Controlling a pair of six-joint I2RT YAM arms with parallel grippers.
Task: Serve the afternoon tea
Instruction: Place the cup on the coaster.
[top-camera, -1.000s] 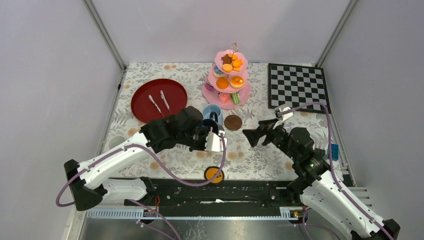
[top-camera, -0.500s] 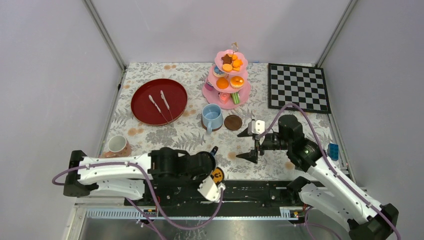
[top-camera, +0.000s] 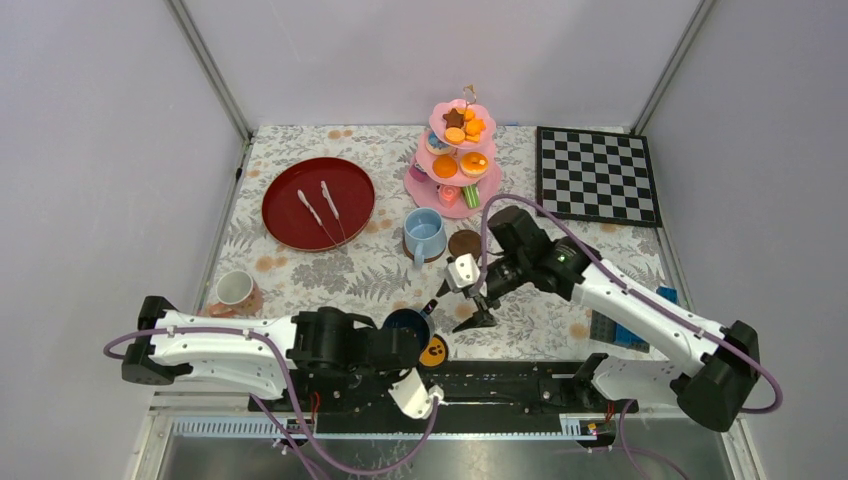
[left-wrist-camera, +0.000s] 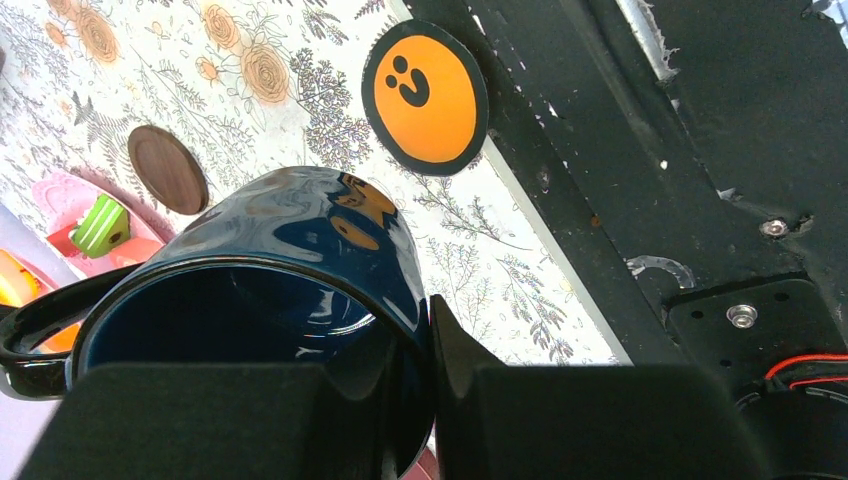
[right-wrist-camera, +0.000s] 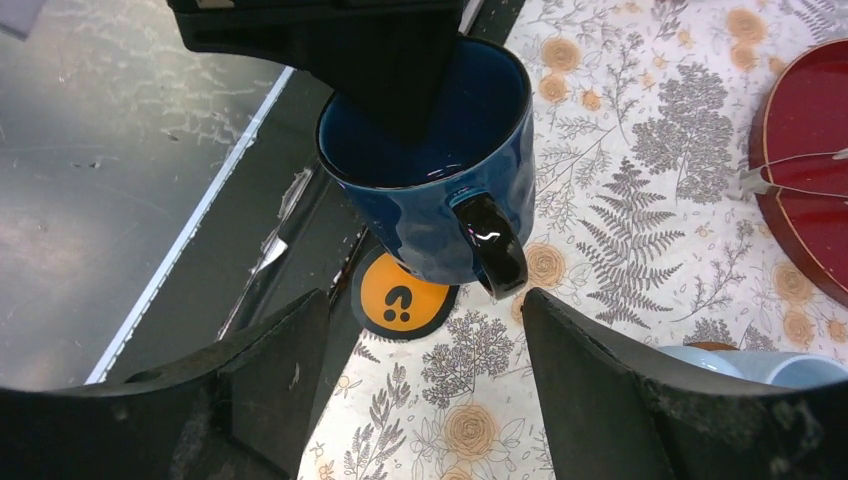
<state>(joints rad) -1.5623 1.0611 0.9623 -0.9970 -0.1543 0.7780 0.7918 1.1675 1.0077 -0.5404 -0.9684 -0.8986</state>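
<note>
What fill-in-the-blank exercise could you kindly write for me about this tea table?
The cup gripped at its rim by the left pincer is dark ____.
The right pincer stands ____ near that cup's handle.
The pink cake stand has ____ tiers.
Two white utensils lie on the ____ plate.
Missing words: blue; open; three; red.

The red plate (right-wrist-camera: 815, 110) runs off the right wrist picture's right edge; only part of the light-blue cup shows there.
</note>
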